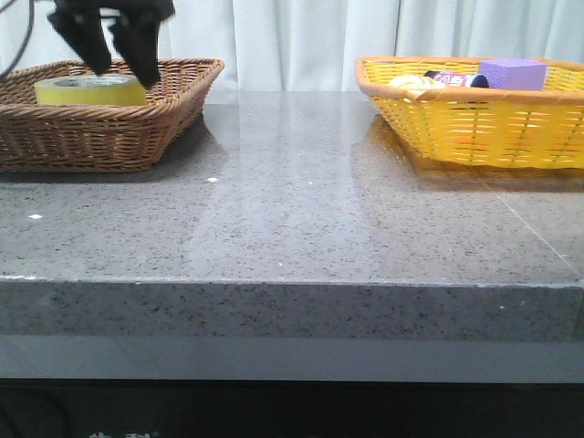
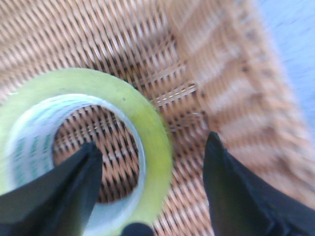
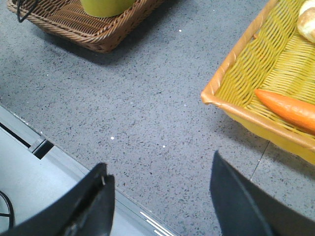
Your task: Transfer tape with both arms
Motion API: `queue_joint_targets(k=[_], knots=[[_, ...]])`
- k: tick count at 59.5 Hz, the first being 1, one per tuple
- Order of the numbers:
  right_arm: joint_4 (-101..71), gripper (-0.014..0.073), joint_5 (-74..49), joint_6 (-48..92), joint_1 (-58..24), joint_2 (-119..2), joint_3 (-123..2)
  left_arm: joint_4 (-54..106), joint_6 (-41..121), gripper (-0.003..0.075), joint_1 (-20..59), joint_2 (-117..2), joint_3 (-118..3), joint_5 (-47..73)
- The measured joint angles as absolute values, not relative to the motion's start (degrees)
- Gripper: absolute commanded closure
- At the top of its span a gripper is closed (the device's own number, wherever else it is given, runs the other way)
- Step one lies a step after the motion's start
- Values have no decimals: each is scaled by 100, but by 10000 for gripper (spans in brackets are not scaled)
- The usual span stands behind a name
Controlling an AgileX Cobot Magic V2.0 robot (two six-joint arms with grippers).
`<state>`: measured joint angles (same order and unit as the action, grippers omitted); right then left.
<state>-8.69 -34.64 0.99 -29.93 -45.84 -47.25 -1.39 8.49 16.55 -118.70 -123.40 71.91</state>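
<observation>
The tape is a wide yellow roll lying flat in the brown wicker basket at the back left. My left gripper hangs open just above it. In the left wrist view one finger is over the roll's hollow centre and the other finger is outside the tape, so the roll's wall lies between them without contact. My right gripper is open and empty over the table's front edge; it does not show in the front view. The tape appears at the far edge of the right wrist view.
A yellow woven basket stands at the back right, holding a purple block and other small items; an orange carrot lies in the yellow basket. Grey stone tabletop lies between the baskets. White curtain behind.
</observation>
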Motion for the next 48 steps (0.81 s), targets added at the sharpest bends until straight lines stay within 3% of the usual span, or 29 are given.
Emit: queue_joint_targets(k=[22, 48], knots=[[-869, 139, -3464, 99, -2993, -4584, -4725, 455, 757, 279, 1686, -9934, -11651, 7202], [-869, 139, -3464, 99, -2993, -4584, -4725, 363, 745, 279, 3032, -7186, -8269, 6679]])
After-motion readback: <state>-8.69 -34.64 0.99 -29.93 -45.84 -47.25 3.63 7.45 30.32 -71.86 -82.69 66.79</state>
